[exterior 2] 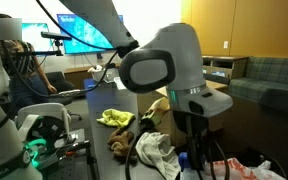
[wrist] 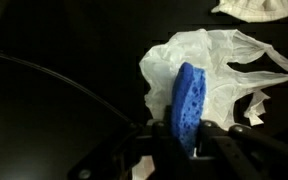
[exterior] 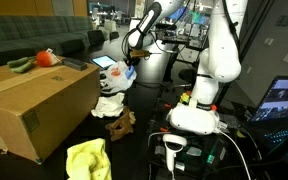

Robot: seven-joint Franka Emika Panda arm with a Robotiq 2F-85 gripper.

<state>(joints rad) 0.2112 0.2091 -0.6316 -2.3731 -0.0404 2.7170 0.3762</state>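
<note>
Well, the fingers (wrist: 212, 130) were clamped on the blue oblong foam sponge (wrist: 188, 100), held in the air above the crumpled white plastic bag (wrist: 212, 55), right of the brown cardboard box (exterior: 29, 100); lifted, not yet set down.

From here the blue sponge (wrist: 188, 95) looks porous and matt, and my gripper (wrist: 187, 130) is dark, dull metal or plastic. The white bag (wrist: 219, 60) is thin, crinkled plastic film. The box (exterior: 34, 105) is plain brown cardboard, the yellow rag (exterior: 89, 160) is soft cloth, and the arm (exterior: 219, 60) is glossy white.
</note>
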